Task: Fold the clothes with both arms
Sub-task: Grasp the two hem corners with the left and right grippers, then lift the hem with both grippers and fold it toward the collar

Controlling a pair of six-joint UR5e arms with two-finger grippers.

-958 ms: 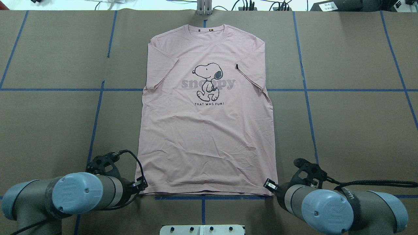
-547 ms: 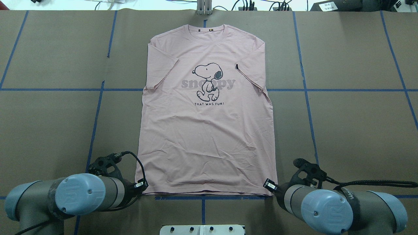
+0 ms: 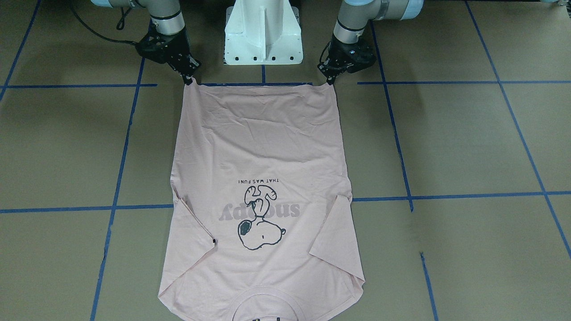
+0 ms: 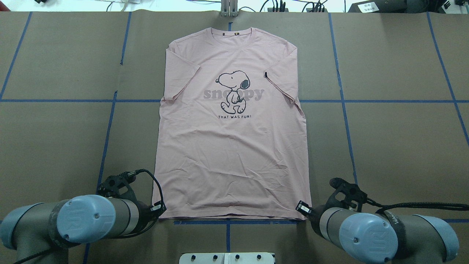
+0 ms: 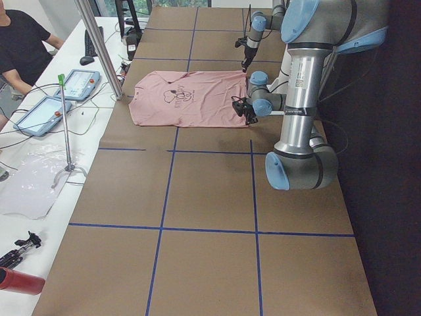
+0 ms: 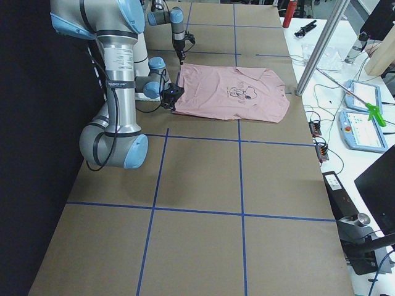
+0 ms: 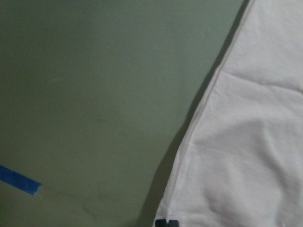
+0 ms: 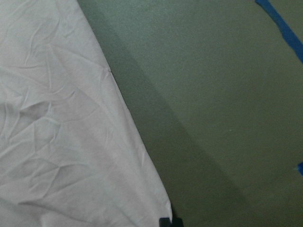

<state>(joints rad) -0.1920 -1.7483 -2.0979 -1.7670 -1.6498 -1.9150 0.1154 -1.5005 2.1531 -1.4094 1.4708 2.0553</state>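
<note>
My left gripper [image 3: 330, 80] was pinched closed on the left hem corner of the pink T-shirt [image 4: 231, 157], and my right gripper [image 3: 189, 80] on the right corner. The T-shirt lay flat on the bench [image 4: 395, 139], its long axis running straight away from both grippers, collar farthest.

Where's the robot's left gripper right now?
In the front-facing view the left gripper is near the top, right of the white pedestal base, with its tips at the hem corner of the T-shirt.
</note>
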